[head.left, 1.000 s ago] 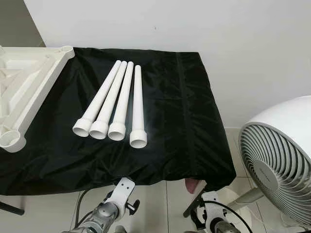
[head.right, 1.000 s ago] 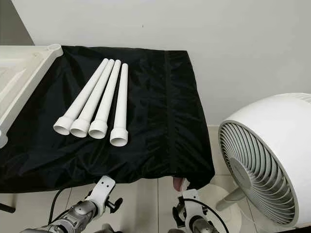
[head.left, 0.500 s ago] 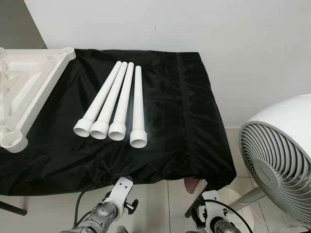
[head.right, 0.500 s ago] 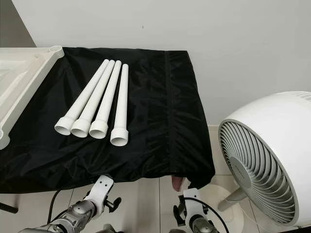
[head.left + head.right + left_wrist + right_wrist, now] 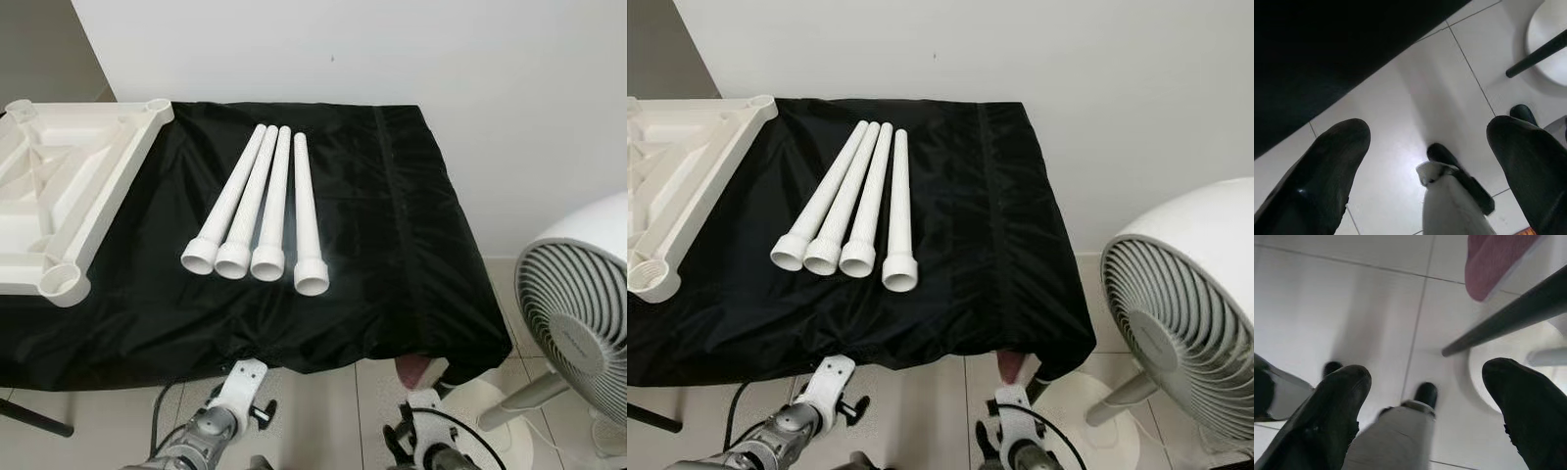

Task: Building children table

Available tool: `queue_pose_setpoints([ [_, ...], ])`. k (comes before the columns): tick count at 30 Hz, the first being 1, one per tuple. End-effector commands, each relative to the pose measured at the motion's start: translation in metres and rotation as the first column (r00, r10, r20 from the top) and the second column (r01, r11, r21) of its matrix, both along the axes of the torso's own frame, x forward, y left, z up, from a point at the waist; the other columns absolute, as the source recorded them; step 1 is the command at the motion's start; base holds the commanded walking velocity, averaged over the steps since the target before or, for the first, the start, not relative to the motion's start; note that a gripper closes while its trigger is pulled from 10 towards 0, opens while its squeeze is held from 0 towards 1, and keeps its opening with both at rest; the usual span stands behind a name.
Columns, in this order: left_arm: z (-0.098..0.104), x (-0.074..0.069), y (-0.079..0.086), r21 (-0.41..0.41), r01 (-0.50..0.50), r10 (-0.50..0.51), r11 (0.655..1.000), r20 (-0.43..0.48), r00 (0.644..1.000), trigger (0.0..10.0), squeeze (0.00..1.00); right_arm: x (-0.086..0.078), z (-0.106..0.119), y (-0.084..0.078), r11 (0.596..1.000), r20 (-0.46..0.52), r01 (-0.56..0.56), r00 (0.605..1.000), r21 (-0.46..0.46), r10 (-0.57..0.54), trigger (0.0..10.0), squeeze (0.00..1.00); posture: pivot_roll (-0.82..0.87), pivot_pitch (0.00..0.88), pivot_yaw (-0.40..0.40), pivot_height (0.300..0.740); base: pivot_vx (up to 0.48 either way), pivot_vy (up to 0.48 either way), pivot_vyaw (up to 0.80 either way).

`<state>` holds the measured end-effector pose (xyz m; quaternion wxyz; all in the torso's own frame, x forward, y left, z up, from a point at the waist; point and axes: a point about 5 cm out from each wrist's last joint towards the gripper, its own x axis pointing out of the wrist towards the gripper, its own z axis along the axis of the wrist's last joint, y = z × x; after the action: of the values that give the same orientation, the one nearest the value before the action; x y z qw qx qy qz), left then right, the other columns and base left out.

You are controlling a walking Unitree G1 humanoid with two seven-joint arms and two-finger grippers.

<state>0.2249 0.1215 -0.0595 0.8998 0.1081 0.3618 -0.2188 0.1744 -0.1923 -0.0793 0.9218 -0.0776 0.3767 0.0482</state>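
Lying side by side on the black cloth point(image 5: 392, 245), your four white legs point(image 5: 260, 215) have gaps between their shafts, wide socket ends toward you and narrow ends fanning slightly together toward the wall point(image 5: 392, 49). Look left and you have the white tabletop point(image 5: 69, 196), upside down with its ribbed underside up and round corner sockets showing; it sits on the same cloth, apart from the legs and running off the left edge of your head view. Both your arms hang low in front of the cloth's near edge, over the tiled floor point(image 5: 313, 411). Your left gripper point(image 5: 1427, 156) has its two black fingers point(image 5: 1327, 166) spread wide with nothing between them, floor tiles and the dark cloth edge beyond. Your right gripper point(image 5: 1425, 396) is likewise spread and empty, its fingers point(image 5: 1327, 411) framing tiles, a dark table leg and a pinkish thing. At your right stands a white fan point(image 5: 578, 323) on the floor, its grille facing the table.
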Motion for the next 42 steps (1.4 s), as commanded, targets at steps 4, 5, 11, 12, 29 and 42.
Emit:
queue_pose_setpoints([
  [4,-0.0031,-0.0031,0.0094,0.048,-0.029,0.029,0.998,-0.006,1.0,10.0,0.0,-0.0036,-0.003,0.006,1.0,-0.022,-0.006,1.0,0.015,0.007,10.0,0.0,-0.12,0.0,0.074,0.74,0.0,0.322,0.0],
  [5,-0.0035,-0.0038,0.0098,0.05,-0.028,0.029,0.998,-0.008,1.0,10.0,0.0,-0.0041,-0.0033,0.0065,1.0,-0.025,-0.01,1.0,0.014,0.01,10.0,0.0,-0.12,0.0,0.074,0.74,0.0,0.322,0.0],
  [11,-0.0046,-0.0054,0.011,0.055,-0.028,0.029,0.998,-0.012,0.999,10.0,0.0,-0.005,-0.004,0.0083,1.0,-0.029,-0.017,0.999,0.015,0.018,10.0,0.0,-0.11,0.0,0.075,0.74,0.0,0.322,0.0],
  [12,-0.0048,-0.0058,0.0113,0.056,-0.028,0.029,0.998,-0.013,0.999,10.0,0.0,-0.0052,-0.0042,0.0088,1.0,-0.031,-0.019,0.999,0.015,0.02,10.0,0.0,-0.11,0.0,0.075,0.74,0.0,0.322,0.0],
  [29,-0.0058,-0.0075,0.0129,0.065,-0.027,0.028,0.998,-0.015,0.999,10.0,0.0,-0.0045,-0.0042,0.0132,0.999,-0.028,-0.04,0.999,0.016,0.04,10.0,0.0,-0.11,0.0,0.071,0.74,0.0,0.319,0.0],
  [42,-0.0043,-0.0052,0.0136,0.08,-0.02,0.02,0.997,0.001,1.0,10.0,0.0,0.0019,-0.0011,0.0139,0.999,-0.007,-0.048,0.999,0.018,0.048,10.0,0.0,-0.11,0.0,0.068,0.74,0.0,0.241,0.0],
])
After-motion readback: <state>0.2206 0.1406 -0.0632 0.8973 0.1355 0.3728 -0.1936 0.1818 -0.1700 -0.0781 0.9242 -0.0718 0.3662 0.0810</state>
